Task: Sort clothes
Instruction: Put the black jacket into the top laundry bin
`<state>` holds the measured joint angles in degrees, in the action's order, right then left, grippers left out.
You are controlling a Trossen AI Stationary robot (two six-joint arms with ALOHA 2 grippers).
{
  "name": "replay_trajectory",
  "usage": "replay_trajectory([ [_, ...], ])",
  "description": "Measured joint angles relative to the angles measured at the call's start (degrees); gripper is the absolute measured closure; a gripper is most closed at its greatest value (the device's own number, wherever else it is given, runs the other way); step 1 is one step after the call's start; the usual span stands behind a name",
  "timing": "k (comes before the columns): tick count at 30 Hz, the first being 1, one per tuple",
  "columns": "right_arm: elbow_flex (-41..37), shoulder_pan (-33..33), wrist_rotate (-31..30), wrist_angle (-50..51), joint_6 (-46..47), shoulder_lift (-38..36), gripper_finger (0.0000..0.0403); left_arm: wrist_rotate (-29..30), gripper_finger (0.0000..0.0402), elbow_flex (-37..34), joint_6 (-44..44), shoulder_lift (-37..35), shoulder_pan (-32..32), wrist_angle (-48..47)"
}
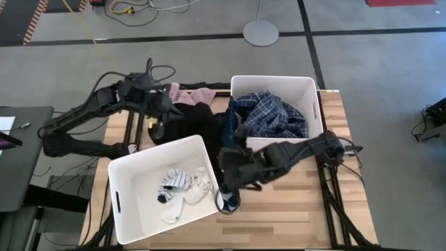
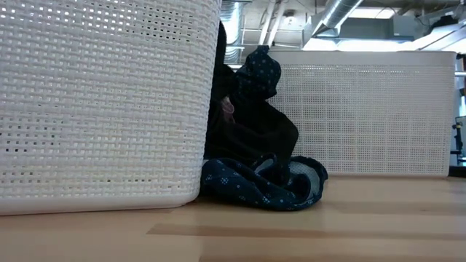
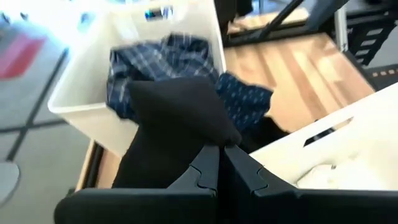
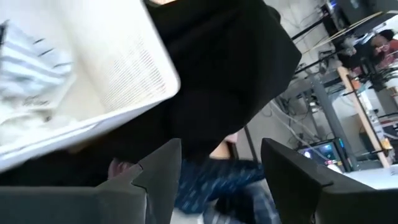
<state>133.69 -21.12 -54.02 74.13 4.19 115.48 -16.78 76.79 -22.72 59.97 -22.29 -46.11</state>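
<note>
Lifting black garment (image 1: 191, 122) between the two bins, left gripper (image 3: 219, 163) clamped together on a raised fold; fabric soft, limp, bulky, likely to drag; best pinched at a bunched edge; right gripper (image 1: 233, 183) apart above blue patterned piece (image 2: 266, 185), near centre.

1. We find no text, label, brand, number or sign that we can read in any of the four views.
2. We see a lit screen in the room behind the table in the right wrist view, but whatever stands on it is too blurred for us to read.
</note>
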Motion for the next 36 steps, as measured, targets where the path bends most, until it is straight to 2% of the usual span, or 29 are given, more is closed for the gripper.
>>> replay_trajectory([
  [9, 0.0, 8.45, 8.98, -12.21, -9.62, 0.02, 0.0163, -0.02, 0.0401, -0.02, -0.84, -6.83, 1.97, 3.87],
  [15, 0.0, 13.53, 19.18, -20.89, -13.26, 0.04, 0.0163, 0.04, 0.0401, -0.02, -1.61, -9.97, 2.41, 4.94],
  [20, -0.62, 17.32, 36.23, -28.2, -13.93, 0.11, 0.0163, 1.83, 0.0401, -0.02, -2.37, -10.7, 2.41, 5.05],
  [22, -3.35, 18.14, 39.58, -32.96, -13.92, 0.04, 0.0163, 2.1, 0.0401, -0.02, -2.36, -10.62, 2.41, 5.01],
  [25, -6.51, 18.94, 40.22, -35.85, -14.96, 0.3, 0.0163, 1.55, 0.0401, -0.02, -2.35, -10.49, 2.41, 4.9],
  [32, -16.91, 21.65, 40.55, -50.8, -15.24, 0.22, 0.0162, -5.11, 0.0401, -0.02, -1.18, -9.78, 2.41, 6.93],
  [36, -19.68, 23.11, 40.72, -58.37, -15.16, 0.16, 0.0162, -8.89, 0.0401, -0.02, -0.65, -8.0, 3.1, 7.51],
])
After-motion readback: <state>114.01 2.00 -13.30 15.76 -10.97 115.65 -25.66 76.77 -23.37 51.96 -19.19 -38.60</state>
